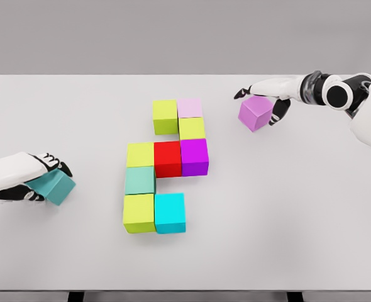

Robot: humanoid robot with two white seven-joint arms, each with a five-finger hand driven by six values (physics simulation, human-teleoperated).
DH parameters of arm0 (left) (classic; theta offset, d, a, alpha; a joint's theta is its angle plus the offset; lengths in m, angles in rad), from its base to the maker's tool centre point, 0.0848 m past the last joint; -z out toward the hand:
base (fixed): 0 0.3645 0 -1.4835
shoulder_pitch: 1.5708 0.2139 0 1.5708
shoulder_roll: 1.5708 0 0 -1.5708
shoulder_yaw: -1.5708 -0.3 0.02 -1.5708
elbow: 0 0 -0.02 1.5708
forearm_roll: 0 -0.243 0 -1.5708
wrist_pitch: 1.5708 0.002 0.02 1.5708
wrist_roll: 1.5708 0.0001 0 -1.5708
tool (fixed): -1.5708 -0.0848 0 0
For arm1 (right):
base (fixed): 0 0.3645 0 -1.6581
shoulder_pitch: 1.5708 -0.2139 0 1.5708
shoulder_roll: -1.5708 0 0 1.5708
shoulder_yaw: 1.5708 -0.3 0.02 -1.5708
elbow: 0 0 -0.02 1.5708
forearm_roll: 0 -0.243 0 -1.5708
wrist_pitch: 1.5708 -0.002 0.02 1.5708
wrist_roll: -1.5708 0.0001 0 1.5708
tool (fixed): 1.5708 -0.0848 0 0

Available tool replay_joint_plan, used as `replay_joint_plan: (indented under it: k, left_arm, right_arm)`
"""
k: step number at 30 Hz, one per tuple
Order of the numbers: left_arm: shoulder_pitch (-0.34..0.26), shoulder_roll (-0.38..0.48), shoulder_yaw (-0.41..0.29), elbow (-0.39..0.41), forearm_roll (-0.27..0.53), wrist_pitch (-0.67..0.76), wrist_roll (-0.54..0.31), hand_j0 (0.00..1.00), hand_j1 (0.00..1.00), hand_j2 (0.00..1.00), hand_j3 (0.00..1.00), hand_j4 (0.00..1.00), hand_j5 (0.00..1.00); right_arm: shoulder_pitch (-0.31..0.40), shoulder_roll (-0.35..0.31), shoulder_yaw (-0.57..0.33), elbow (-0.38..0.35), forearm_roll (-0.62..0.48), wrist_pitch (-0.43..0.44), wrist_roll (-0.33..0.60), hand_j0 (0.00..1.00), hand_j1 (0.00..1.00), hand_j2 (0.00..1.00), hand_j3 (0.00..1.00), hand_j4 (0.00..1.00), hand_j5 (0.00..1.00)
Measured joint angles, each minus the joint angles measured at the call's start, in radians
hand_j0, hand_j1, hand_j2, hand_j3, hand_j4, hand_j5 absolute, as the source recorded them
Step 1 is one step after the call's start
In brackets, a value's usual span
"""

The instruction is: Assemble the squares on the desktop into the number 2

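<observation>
Several coloured cubes sit joined at the table's middle: a lime cube [165,116] and a pale pink cube [190,107] on top, a lime cube [192,128] under the pink one, then a row of lime [140,154], red [167,158] and purple [194,156]. Below come a mint cube [140,180], a lime cube [139,212] and a cyan cube [170,212]. My right hand [264,100] is open around a magenta cube [255,113] at the upper right. My left hand [38,176] is shut on a teal cube [56,187] at the left.
The white table [286,214] runs across the whole view, with its front edge near the bottom. A plain grey wall stands behind its far edge.
</observation>
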Motion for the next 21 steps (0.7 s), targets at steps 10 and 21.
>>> replay_joint_plan:
  k: [10, 21]
  left_arm:
    - [-0.124, -0.03, 0.011, -0.009, 0.001, 0.04, -0.008, 0.33, 0.33, 0.33, 0.33, 0.33, 0.33]
    - [-0.216, -0.163, 0.008, 0.033, -0.001, 0.094, -0.009, 0.34, 0.34, 0.34, 0.34, 0.34, 0.34]
  right_arm:
    - [0.002, 0.001, 0.001, 0.0, 0.0, -0.001, 0.0, 0.81, 0.81, 0.81, 0.81, 0.81, 0.81]
    - [0.005, 0.001, 0.001, 0.001, 0.001, -0.004, 0.001, 0.67, 0.67, 0.67, 0.67, 0.67, 0.67]
